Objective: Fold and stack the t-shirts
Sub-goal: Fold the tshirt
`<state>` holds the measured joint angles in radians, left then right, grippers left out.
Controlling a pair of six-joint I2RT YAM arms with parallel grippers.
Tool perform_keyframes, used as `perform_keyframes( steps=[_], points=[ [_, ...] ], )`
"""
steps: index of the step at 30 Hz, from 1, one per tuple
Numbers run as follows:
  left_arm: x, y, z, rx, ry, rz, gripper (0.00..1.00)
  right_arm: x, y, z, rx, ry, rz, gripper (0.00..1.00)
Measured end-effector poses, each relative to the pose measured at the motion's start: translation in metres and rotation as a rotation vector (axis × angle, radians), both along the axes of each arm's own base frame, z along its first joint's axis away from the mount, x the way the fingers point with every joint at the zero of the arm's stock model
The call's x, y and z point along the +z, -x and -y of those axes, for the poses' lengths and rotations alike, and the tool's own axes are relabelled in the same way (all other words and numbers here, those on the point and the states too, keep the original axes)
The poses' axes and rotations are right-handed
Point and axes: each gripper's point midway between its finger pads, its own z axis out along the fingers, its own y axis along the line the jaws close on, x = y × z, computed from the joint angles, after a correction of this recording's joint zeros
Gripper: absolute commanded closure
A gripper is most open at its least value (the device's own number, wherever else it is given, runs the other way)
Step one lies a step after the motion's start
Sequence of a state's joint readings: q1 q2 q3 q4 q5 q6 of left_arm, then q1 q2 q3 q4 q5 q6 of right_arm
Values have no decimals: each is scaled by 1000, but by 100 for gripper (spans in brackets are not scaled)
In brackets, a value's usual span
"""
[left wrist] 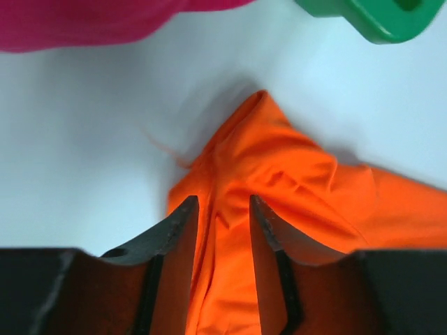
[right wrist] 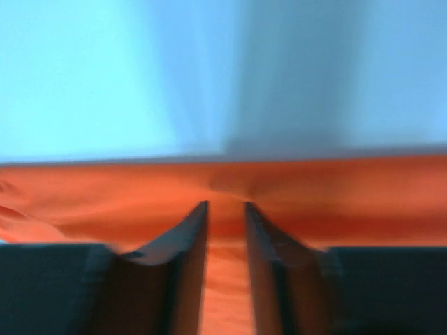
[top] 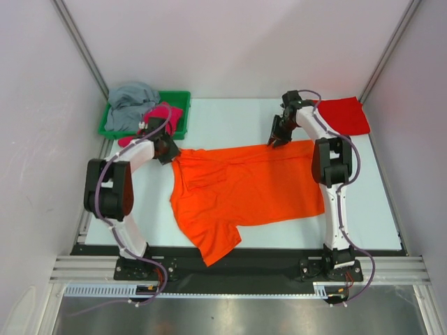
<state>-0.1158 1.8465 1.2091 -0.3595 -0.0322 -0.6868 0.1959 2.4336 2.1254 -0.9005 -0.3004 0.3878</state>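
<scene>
right wrist view is blurred. orange shirt (top: 244, 192) lies between the narrow jaws of left gripper (left wrist: 223, 199) and right gripper (right wrist: 225, 204); pinched or loose, i cannot tell.

A spread t-shirt (top: 244, 192) lies mid-table (top: 223, 115); a folded t-shirt (top: 346, 115) lies behind-right, and a tray (top: 176, 93) holding heaped t-shirts (top: 133, 105) sits behind-left.

bright even light, blurred right wrist view
</scene>
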Motion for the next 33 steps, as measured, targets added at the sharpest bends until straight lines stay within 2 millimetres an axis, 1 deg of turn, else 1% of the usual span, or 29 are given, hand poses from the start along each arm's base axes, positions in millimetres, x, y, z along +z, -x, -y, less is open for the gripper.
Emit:
perform_keyframes(
  steps=[1, 4, 6, 7, 9, 10, 12, 13, 15, 17, 21, 23, 24, 25, 27, 30, 33],
  points=[
    [7, 3, -4, 3, -13, 11, 50, 5, -2, 6, -7, 19, 7, 57],
    [36, 4, -10, 7, -37, 69, 49, 25, 0, 28, -27, 81, 29, 52],
    [60, 5, -10, -3, -45, 123, 50, 49, 5, 47, -48, 131, 62, 52],
    [73, 7, -8, -12, -44, 156, 51, 58, 9, 56, -58, 148, 74, 52],
    [98, 13, -3, -34, -37, 218, 51, 82, 32, 80, -88, 183, 94, 52],
    [108, 17, 1, -51, -31, 250, 53, 90, 44, 92, -110, 191, 102, 54],
    [122, 27, 14, -95, -3, 301, 56, 100, 66, 112, -154, 188, 101, 56],
    [123, 32, 20, -115, 10, 310, 56, 102, 75, 122, -179, 187, 97, 59],
    [119, 41, 35, -164, 39, 315, 57, 97, 81, 140, -228, 183, 82, 63],
    [107, 48, 48, -204, 59, 292, 58, 83, 82, 152, -255, 189, 63, 68],
    [74, 52, 62, -249, 88, 214, 60, 52, 91, 154, -255, 197, 1, 69],
    [60, 51, 64, -256, 94, 179, 58, 42, 95, 154, -253, 195, -25, 66],
    [52, 52, 65, -259, 96, 156, 54, 38, 95, 155, -253, 192, -32, 65],
    [45, 53, 66, -262, 98, 137, 52, 34, 93, 155, -254, 191, -34, 62],
    [35, 56, 65, -263, 96, 103, 50, 27, 89, 157, -256, 189, -34, 61],
    [29, 62, 64, -262, 91, 69, 49, 15, 85, 158, -257, 190, -43, 61],
    [29, 63, 64, -264, 93, 64, 51, 4, 83, 159, -260, 197, -55, 62]
  ],
)
